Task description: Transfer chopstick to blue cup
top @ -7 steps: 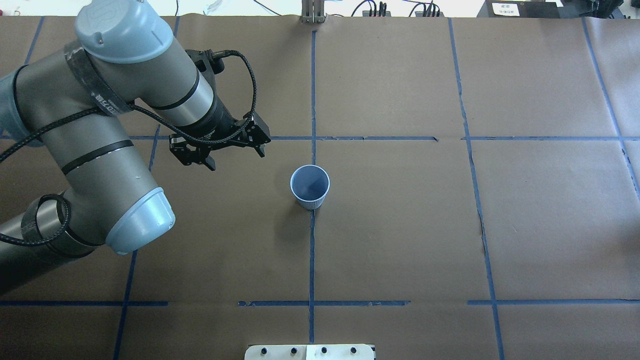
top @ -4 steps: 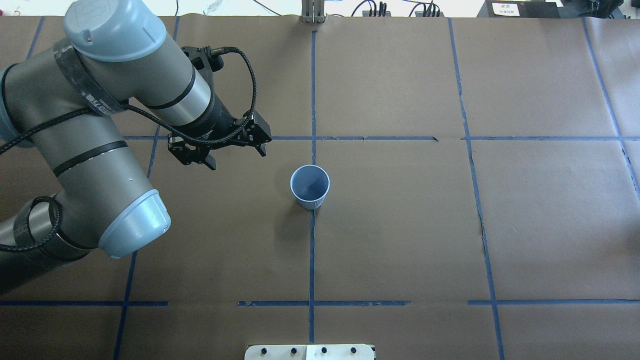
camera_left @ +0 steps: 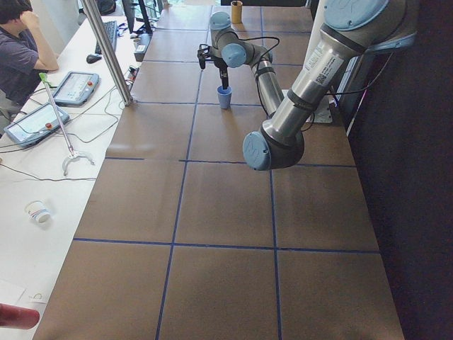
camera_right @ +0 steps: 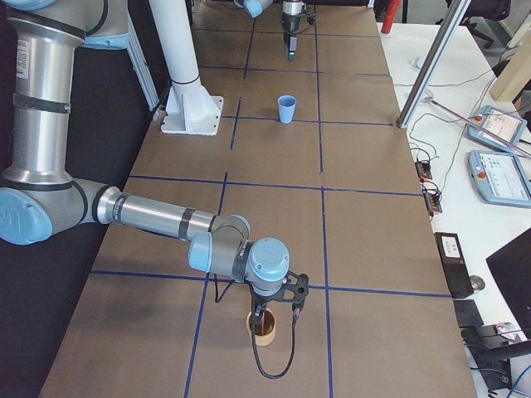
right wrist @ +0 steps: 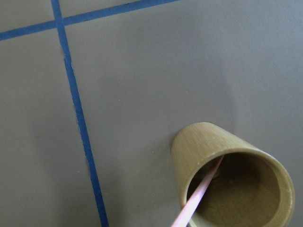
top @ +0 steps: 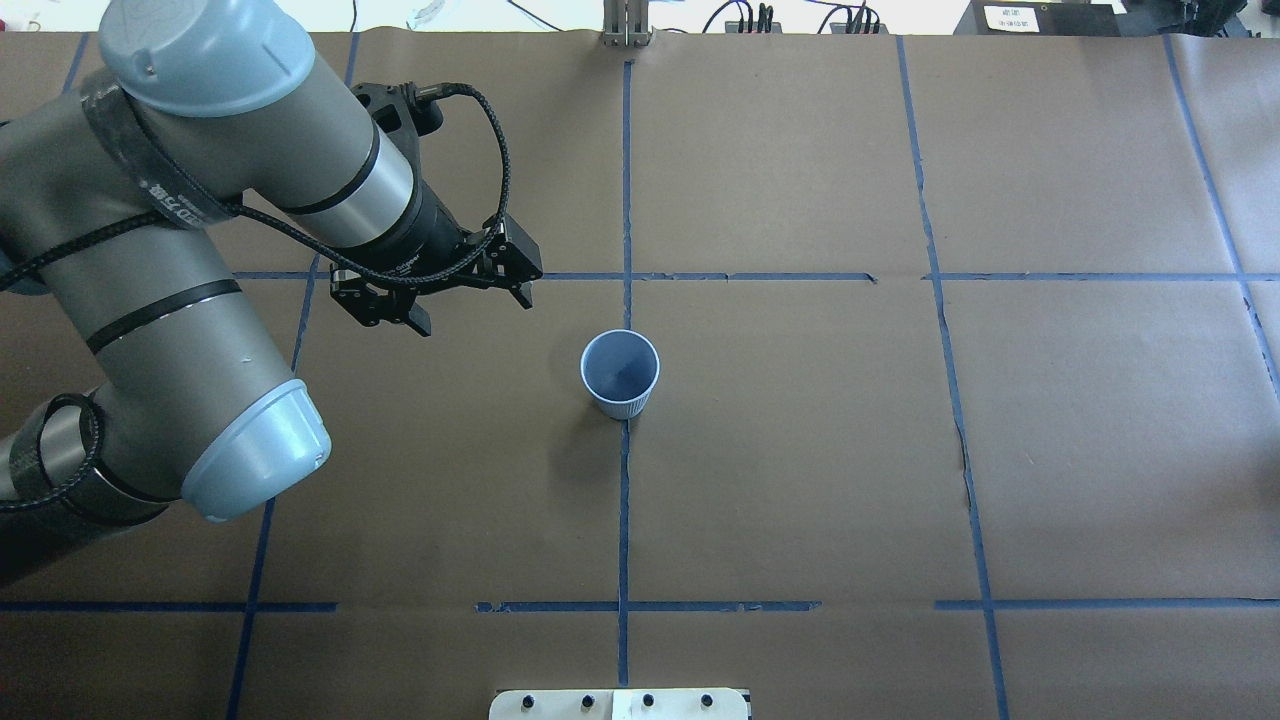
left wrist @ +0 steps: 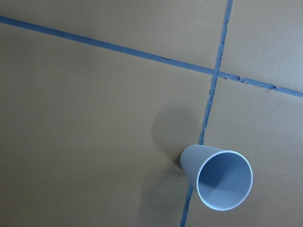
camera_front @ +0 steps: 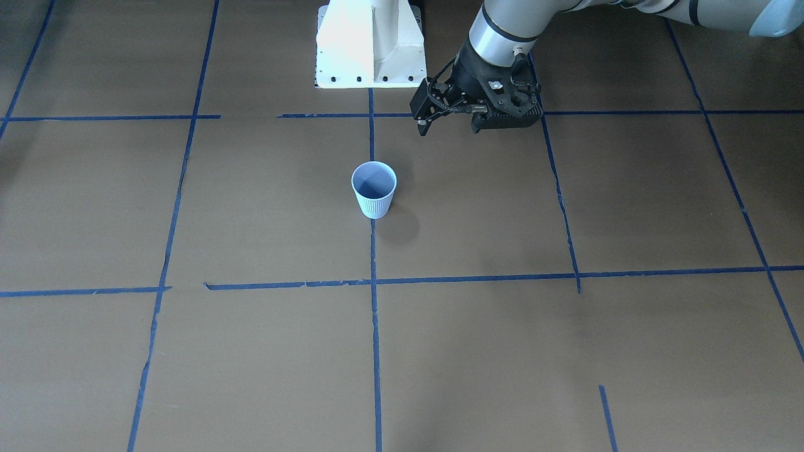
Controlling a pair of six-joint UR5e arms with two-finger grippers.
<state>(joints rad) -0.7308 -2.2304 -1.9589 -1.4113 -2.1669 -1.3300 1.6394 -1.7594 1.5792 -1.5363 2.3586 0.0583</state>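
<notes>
The blue cup (top: 620,372) stands upright and empty on a tape line mid-table; it also shows in the front view (camera_front: 374,201) and the left wrist view (left wrist: 222,182). My left gripper (top: 472,315) is open and empty, hanging above the table to the left of the cup and a little beyond it. A pink chopstick (right wrist: 199,194) leans inside a bamboo holder (right wrist: 203,142). My right gripper (camera_right: 274,319) hovers right over that holder (camera_right: 264,332) at the table's far right end. I cannot tell whether it is open or shut, or whether it grips the stick.
Brown paper with blue tape lines (top: 625,180) covers the table. The white robot base (camera_front: 370,44) stands at the table's near edge. Operators' desks with pendants (camera_right: 498,124) run along the far side.
The left arm has risen a little. The left gripper has drifted slightly away from the cup and stays open. The cup has not moved.
</notes>
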